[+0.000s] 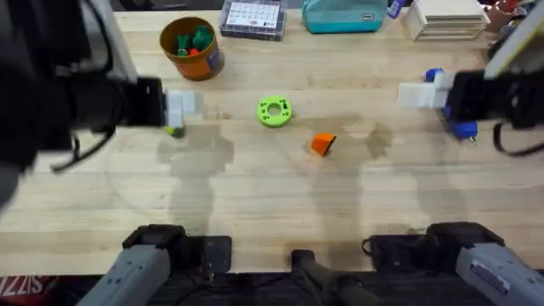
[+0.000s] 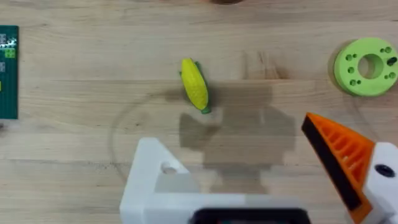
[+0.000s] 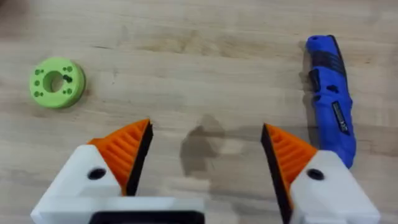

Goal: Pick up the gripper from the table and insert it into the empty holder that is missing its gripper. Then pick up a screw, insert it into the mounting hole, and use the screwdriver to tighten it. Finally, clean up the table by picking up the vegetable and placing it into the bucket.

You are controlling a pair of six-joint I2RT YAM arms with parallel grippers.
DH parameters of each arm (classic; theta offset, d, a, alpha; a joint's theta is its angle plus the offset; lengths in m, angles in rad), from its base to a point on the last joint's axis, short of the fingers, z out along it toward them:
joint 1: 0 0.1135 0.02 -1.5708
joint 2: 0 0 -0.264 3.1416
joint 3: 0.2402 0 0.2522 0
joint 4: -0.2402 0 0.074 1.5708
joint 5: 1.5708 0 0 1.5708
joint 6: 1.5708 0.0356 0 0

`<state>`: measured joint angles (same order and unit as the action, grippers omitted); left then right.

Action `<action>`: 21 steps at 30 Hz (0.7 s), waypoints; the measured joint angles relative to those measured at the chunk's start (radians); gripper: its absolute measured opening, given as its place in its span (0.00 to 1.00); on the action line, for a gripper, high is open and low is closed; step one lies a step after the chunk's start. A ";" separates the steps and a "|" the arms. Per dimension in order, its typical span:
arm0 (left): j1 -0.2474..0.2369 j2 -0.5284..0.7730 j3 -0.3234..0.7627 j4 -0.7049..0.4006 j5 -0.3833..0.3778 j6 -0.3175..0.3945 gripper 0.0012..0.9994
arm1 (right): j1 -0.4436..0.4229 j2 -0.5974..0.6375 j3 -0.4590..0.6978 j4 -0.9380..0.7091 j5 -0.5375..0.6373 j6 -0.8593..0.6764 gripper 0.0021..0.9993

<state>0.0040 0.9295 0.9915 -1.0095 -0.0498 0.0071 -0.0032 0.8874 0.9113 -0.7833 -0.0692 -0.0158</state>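
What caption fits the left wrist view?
Left gripper open above the table, one holder lacking its pad, near the vegetable.

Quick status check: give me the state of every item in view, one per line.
Orange fingertip: loose on table, not mounted.
Left pincer: open, one finger holder bare.
Right pincer: open, both pads on.
Screwdriver: lying flat.
Vegetable: on table.
Bucket: upright, holding toys.
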 joint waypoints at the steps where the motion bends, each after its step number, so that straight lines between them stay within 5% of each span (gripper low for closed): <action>1: 0.000 0.040 0.031 -0.010 0.000 0.001 0.98 | 0.000 0.031 0.026 -0.007 0.000 0.000 0.99; 10: 0.017 0.277 0.110 0.005 0.001 -0.019 0.99 | 0.000 0.172 0.073 -0.010 0.000 0.000 0.99; 17: 0.163 0.474 0.102 0.040 0.030 -0.073 0.99 | 0.000 0.199 0.073 -0.009 0.000 0.000 0.99; 18: 0.216 0.562 0.094 0.084 0.041 -0.081 0.99 | 0.000 0.201 0.073 -0.009 0.000 0.000 0.99; 21: 0.266 0.719 0.089 0.168 0.064 -0.092 0.99 | 0.000 0.201 0.073 -0.010 0.000 0.000 0.99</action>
<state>0.2700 1.6483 1.0809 -0.8418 0.0146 -0.0846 -0.0032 1.0885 0.9844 -0.7929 -0.0696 -0.0158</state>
